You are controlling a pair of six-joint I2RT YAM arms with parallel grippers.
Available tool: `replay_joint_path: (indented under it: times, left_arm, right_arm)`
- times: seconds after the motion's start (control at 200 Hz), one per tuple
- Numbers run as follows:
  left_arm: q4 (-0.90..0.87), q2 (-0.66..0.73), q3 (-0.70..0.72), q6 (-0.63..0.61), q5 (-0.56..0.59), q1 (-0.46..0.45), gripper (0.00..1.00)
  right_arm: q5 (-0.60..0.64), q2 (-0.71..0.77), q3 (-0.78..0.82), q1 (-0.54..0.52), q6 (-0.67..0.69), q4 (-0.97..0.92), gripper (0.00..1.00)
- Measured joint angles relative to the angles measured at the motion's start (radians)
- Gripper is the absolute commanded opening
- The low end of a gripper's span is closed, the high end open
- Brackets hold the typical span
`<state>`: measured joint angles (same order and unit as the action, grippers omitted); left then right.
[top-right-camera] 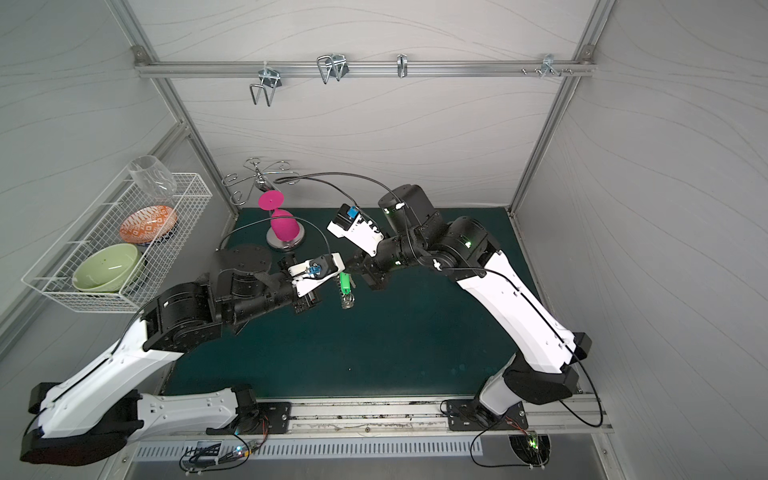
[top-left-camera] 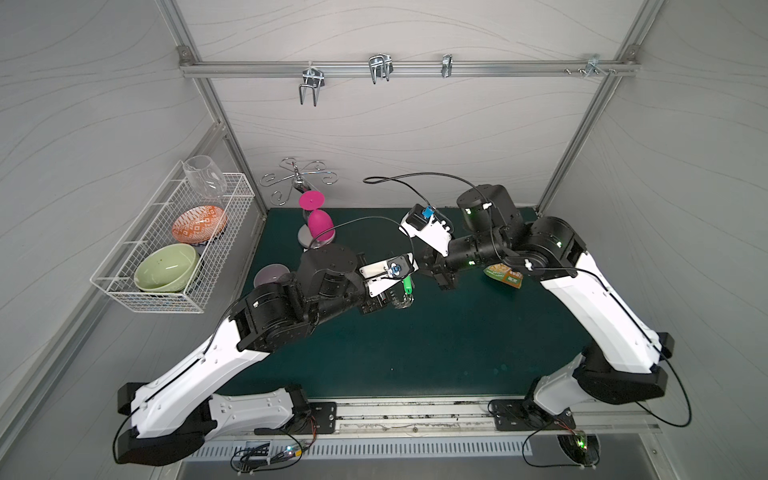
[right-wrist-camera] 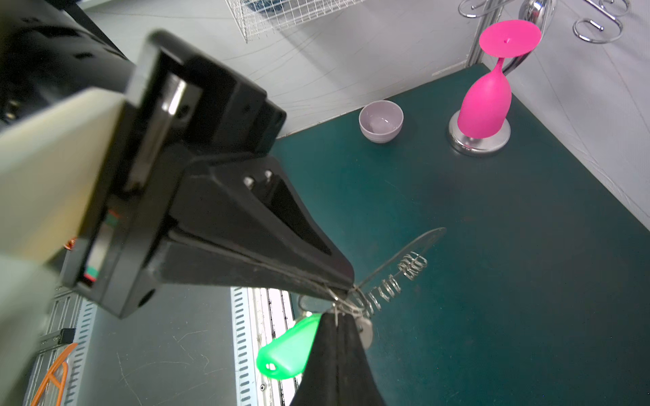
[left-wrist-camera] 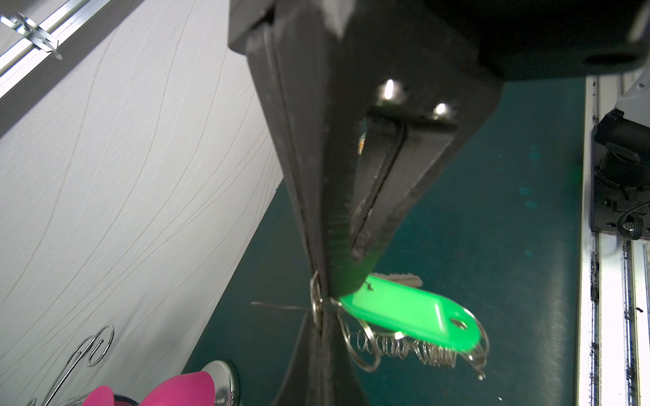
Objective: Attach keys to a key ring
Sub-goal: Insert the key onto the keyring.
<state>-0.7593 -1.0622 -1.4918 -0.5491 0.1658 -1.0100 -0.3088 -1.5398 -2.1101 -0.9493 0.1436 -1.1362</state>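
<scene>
- Left wrist view first, pls: end-effector status & workpiece pos.?
- Left gripper (left-wrist-camera: 322, 286): jaws fully closed, tips nipping thin wire at the rim of the key ring (left-wrist-camera: 436, 353). Right gripper (right-wrist-camera: 344, 287): same condition, jaws closed tight on wire at that rim, tip-to-tip w/ the left. Which exact strand each one has: can't tell. Keys (left-wrist-camera: 404, 311), i.e. the green tag, lie across the ring's wire loops just beside both tips. Assy appears to hang clear of the green mat (right-wrist-camera: 492, 246), mid-table.
- Failure modes from here?
- Three, est.:
(1) Thin wire in flat pads. Any twist or pull-apart btwn arms can let it slip, dropping the assy onto the mat.
(2) Tips are nearly touching. A small misalignment means finger-to-finger collision.
(3) Many small loops crowd the rim. The tag's loop may snag the wrong one or fail to seat. Whether the tag is already threaded: not visible.
- Arm pose?
- Ref. both top views.
L arm: reaches in from the near-left base, forearm low & approx. level, wrist toward centre.
R arm: elbow at near right, forearm running back toward centre, wrist dipped.
Snack packet (top-left-camera: 505, 276) lies on the mat near the R forearm. Pink glass (right-wrist-camera: 485, 105) stands inverted at back left. Both are apart from the work pt.
</scene>
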Motion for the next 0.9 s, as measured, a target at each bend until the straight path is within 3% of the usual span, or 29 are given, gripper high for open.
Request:
replay_joint_path:
  times: [0.495, 0.9]
  left_arm:
    - [0.033, 0.042, 0.024, 0.001, -0.013, -0.003, 0.0]
    - [0.147, 0.101, 0.076, 0.075, -0.102, -0.005, 0.0]
  right_arm:
    - [0.001, -0.003, 0.009, -0.002, -0.047, 0.021, 0.0]
    - [-0.222, 0.065, 0.089, 0.072, -0.081, 0.109, 0.0]
